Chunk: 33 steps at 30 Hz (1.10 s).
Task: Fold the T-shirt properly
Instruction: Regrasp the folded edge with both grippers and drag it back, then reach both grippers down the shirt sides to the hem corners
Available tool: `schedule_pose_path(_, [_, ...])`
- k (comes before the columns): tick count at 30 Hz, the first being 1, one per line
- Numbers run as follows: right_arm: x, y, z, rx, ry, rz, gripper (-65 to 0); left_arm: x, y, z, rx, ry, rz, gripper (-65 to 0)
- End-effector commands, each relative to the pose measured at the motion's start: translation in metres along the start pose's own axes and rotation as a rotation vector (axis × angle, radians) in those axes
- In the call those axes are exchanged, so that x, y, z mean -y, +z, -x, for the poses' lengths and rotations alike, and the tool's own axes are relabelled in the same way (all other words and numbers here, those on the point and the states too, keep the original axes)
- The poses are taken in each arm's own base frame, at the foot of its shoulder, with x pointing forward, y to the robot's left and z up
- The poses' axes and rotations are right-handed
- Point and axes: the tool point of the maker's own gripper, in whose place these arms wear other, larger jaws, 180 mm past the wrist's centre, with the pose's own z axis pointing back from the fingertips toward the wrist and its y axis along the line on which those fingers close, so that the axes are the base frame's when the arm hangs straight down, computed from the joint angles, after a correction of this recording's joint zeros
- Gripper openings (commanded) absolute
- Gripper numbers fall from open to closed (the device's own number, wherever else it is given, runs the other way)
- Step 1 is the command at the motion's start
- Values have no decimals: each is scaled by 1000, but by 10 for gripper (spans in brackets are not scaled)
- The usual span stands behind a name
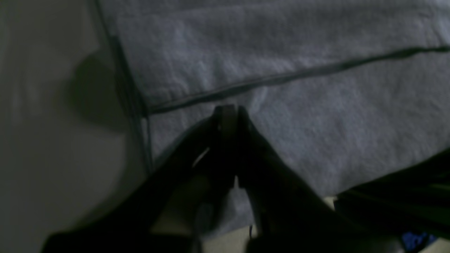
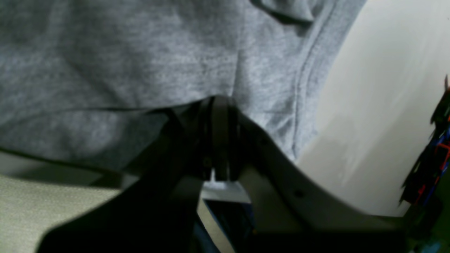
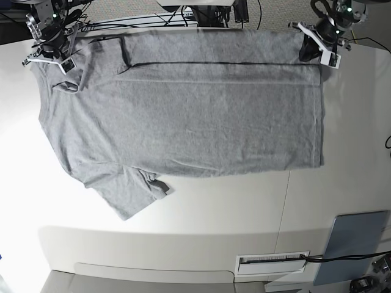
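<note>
The T-shirt (image 3: 183, 116) lies spread on the table (image 3: 201, 201), its far edge pinched by your closed left gripper (image 3: 307, 52) and right gripper (image 3: 56, 61); carry both corners evenly.

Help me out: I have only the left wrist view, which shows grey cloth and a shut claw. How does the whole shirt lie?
Observer: In the base view, the T-shirt lies spread on the white table, with a strip along its far edge folded over.
Operator: Where is the other claw?
Observer: The right claw is shut on the cloth at the sleeve end, and the fabric puckers around its tips.
Operator: Is anything else on the table?
Observer: A flat blue-grey panel lies at the near corner, apart from the T-shirt.
</note>
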Motion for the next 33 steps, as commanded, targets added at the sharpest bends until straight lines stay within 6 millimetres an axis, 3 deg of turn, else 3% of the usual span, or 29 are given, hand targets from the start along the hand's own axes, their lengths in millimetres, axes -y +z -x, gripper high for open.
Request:
schedule_pose_path(1, [-2,3,4,-12,5,-12,-650,-8,11,48,-213,-47,-44,-650])
schedule_pose_path(7, [15,11,-10,19,31,81,-650,-4,10,17,-129,-93,-32,-650])
schedule_pose_path(16, [46,34,-52,143,68,241,-650,1,15,-61,12,-257,-28,-650])
schedule_pose_path(24, [88,40,-100,258,35,349,-650,-12,10,-131,173,-300,-101,-640])
schedule_pose_path(27, [94,39,-126,320,18,309,-650,-18,5,-159,232,-255,-116,-373])
schedule_pose_path(28, [96,39,-135,345,10,289,-633,-23,3,-167,244,-227,-127,-311])
schedule_pose_path(29, [97,40,-144,368,3,274,-568,-29,-1,-175,252,-205,-139,-286])
schedule_pose_path(31, [102,42,-160,420,-26,257,-420,-43,-10,-188,262,-182,-162,-285])
schedule_pose_path(33, [108,41,-171,461,-74,245,-314,-55,-20,-199,263,-155,-178,-286])
